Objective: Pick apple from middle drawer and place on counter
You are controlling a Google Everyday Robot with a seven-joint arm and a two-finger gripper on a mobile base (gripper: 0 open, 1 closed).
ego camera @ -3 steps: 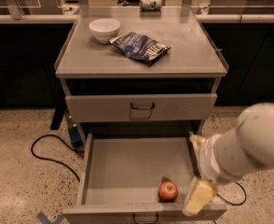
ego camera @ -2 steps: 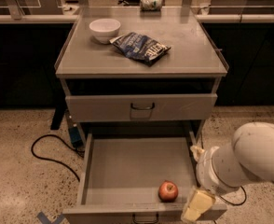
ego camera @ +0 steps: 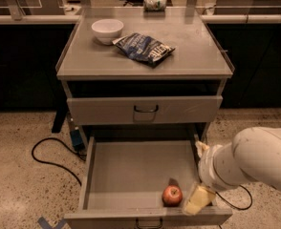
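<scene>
Camera view: the apple [ego camera: 172, 195] sits on the floor of the open middle drawer [ego camera: 131, 168], near its front wall, right of centre. The end effector [ego camera: 198, 200] hangs just beside the apple's right side, low in the drawer; it is spread wide open.

The small round red apple [ego camera: 172, 195] is showing a paler patch inside the shallow grey drawer [ego camera: 131, 171]; the cream-coloured hand [ego camera: 198, 200] is hanging just right of it.

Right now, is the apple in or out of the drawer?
In: the apple lies inside the open middle drawer, gripper beside it.
</scene>
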